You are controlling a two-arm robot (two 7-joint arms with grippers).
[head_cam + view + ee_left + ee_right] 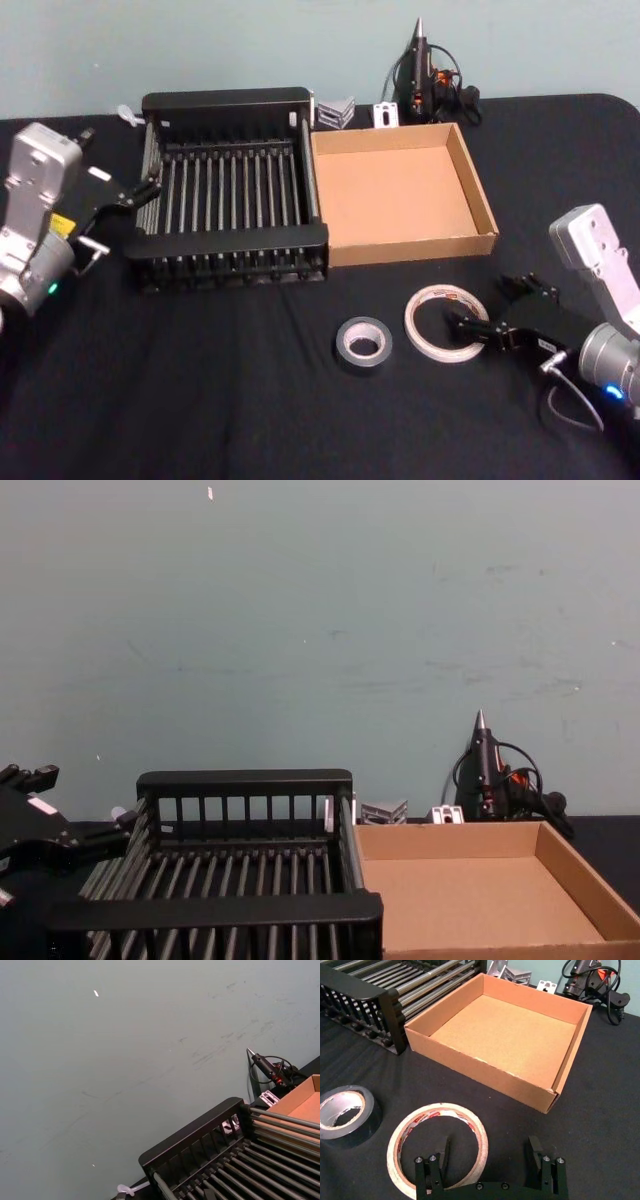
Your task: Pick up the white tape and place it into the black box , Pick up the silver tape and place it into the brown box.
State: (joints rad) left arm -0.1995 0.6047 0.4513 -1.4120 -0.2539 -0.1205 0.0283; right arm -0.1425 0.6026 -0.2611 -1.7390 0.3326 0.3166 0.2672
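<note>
Right tool point(462, 320): low over the black cloth surface point(200, 400) at near right, fingers spread wide; one finger point(441, 1151) sits over the white tape's near rim, the other point(536, 1152) outside the ring on bare cloth.
White tape point(441, 320): a wide, flat, whitish translucent ring with red marks, lying flat on the surface, near side of the brown box.
Silver tape point(363, 342): a thick dull-grey roll with a pale core, lying flat just left of the white tape, a narrow strip of cloth between them.
Black box point(230, 190): slatted plastic crate with a barred floor, far left of centre, its right wall against the brown box.
Brown box point(400, 190): shallow cardboard tray, low walls, plain flat floor, open-topped.
Left tool point(135, 190): raised at the black box's left wall; its fingers are wide apart.
Open room: a broad band of bare cloth runs between the boxes' near walls and the tapes.
Far edge: a glue gun point(420, 75) with coiled cable stands by the wall.
</note>
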